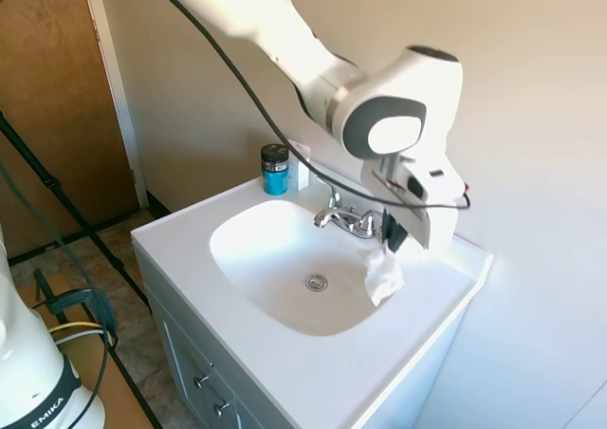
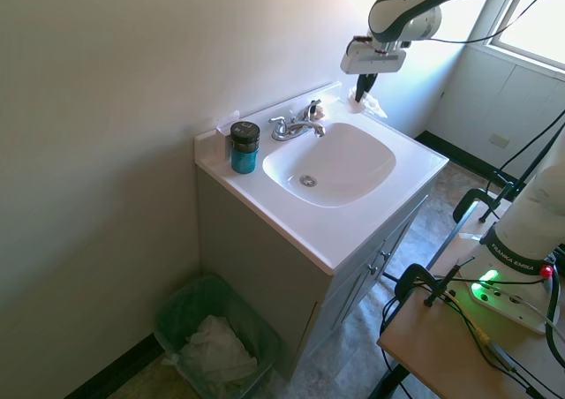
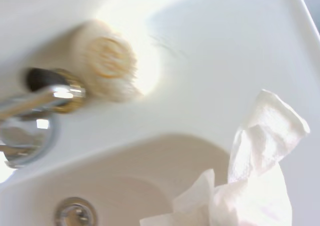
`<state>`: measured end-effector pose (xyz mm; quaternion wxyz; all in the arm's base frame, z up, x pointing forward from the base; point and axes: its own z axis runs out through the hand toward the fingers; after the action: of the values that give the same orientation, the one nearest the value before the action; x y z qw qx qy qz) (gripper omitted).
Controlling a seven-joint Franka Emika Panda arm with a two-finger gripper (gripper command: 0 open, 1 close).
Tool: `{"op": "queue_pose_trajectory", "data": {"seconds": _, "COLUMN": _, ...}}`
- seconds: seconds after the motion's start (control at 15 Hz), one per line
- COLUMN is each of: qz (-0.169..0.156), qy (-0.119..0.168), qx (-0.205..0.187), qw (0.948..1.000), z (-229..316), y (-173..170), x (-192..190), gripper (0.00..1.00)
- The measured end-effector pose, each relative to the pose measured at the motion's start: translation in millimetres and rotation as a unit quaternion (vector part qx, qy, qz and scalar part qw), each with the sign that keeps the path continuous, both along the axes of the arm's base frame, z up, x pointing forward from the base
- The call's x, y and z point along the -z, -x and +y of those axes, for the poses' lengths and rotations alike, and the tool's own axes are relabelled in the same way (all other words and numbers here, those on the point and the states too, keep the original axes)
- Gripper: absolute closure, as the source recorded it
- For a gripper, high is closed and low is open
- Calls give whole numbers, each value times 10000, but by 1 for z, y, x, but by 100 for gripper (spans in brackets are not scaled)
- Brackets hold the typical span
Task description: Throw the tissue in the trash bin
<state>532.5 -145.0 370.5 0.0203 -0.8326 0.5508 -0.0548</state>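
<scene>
Pincer (image 1: 392, 242) clamped on the tissue (image 1: 384, 275), which dangles with its long axis vertical, crumpled, thin and white, above the back corner of the sink basin (image 1: 275, 258) beside the chrome faucet (image 1: 343, 220). Well apart, on the floor by the vanity, stands the trash bin (image 2: 212, 339).

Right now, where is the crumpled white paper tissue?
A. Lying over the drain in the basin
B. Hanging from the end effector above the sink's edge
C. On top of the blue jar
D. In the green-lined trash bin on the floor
B: the crumpled white paper tissue hangs from the shut end effector beside the chrome faucet, well away from the green-lined trash bin on the floor.
</scene>
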Motion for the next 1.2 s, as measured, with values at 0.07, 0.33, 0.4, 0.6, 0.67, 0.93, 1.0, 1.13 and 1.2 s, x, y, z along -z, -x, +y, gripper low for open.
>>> {"op": "queue_pose_trajectory", "data": {"seconds": 0.07, "qz": -116, "qy": 64, "qx": -85, "qw": 9999, "z": 37, "y": -4, "x": -22, "gripper": 100}}
{"op": "queue_pose_trajectory", "data": {"seconds": 0.33, "qz": -594, "qy": 134, "qx": -619, "qw": 9962, "z": 210, "y": -4, "x": -78, "gripper": 100}}
{"op": "queue_pose_trajectory", "data": {"seconds": 0.4, "qz": -644, "qy": 147, "qx": -726, "qw": 9952, "z": 244, "y": -3, "x": -82, "gripper": 100}}
{"op": "queue_pose_trajectory", "data": {"seconds": 0.6, "qz": -667, "qy": 168, "qx": -1157, "qw": 9909, "z": 340, "y": -5, "x": -81, "gripper": 100}}
{"op": "queue_pose_trajectory", "data": {"seconds": 0.67, "qz": -638, "qy": 165, "qx": -1313, "qw": 9891, "z": 374, "y": -7, "x": -75, "gripper": 100}}
{"op": "queue_pose_trajectory", "data": {"seconds": 0.93, "qz": -345, "qy": 161, "qx": -1800, "qw": 9829, "z": 473, "y": -20, "x": -24, "gripper": 100}}
{"op": "queue_pose_trajectory", "data": {"seconds": 1.0, "qz": -221, "qy": 155, "qx": -1883, "qw": 9817, "z": 488, "y": -23, "x": -9, "gripper": 100}}
{"op": "queue_pose_trajectory", "data": {"seconds": 1.13, "qz": 6, "qy": 164, "qx": -2011, "qw": 9794, "z": 511, "y": -26, "x": 24, "gripper": 100}}
{"op": "queue_pose_trajectory", "data": {"seconds": 1.2, "qz": 118, "qy": 173, "qx": -2057, "qw": 9784, "z": 519, "y": -25, "x": 40, "gripper": 100}}
